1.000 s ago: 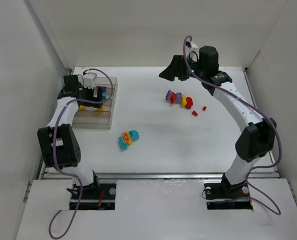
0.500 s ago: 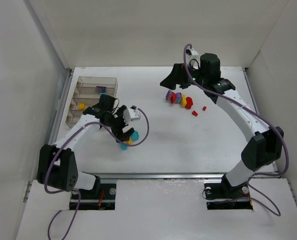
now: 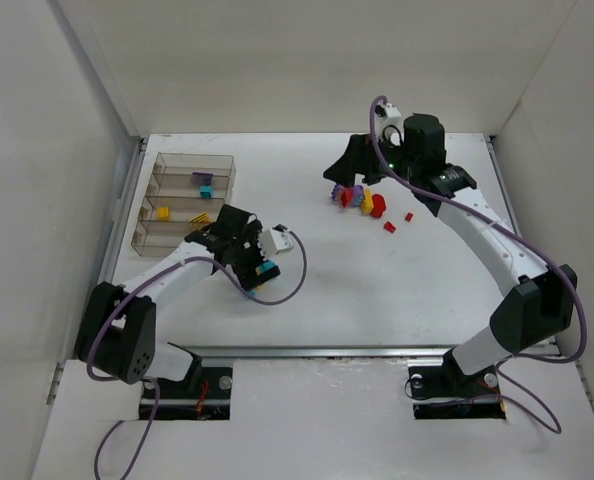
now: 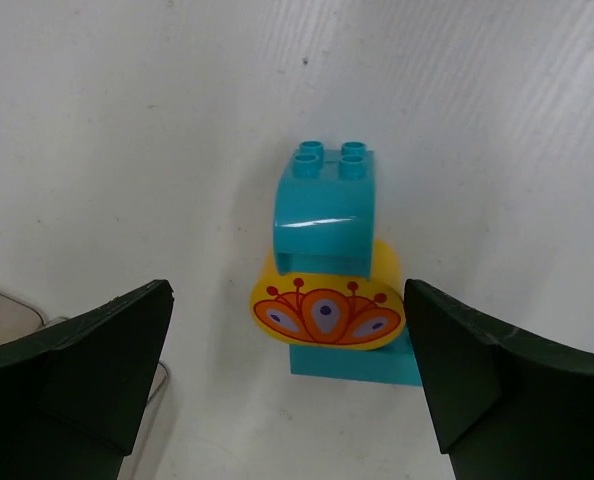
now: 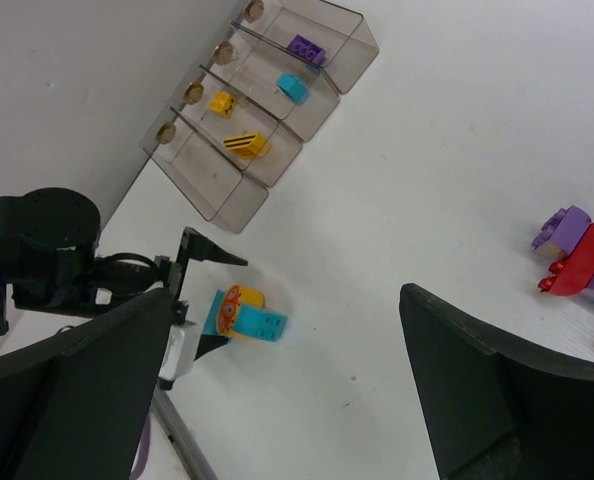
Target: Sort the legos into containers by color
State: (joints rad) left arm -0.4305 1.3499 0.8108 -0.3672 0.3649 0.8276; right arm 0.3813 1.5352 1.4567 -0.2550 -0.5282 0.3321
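Cyan and yellow legos, snapped into one cluster [image 4: 329,290], lie on the table between the spread jaws of the left gripper [image 4: 287,285]. It should descend centred and pinch the flat cyan sides (the yellow disc looks rounded). Farther off sits the tray [image 3: 149,243]. Beyond, the right gripper [image 3: 342,168] hovers open above the purple-red cluster [image 3: 360,197].

White table [image 3: 377,290] — plain white walls [image 3: 277,60] around
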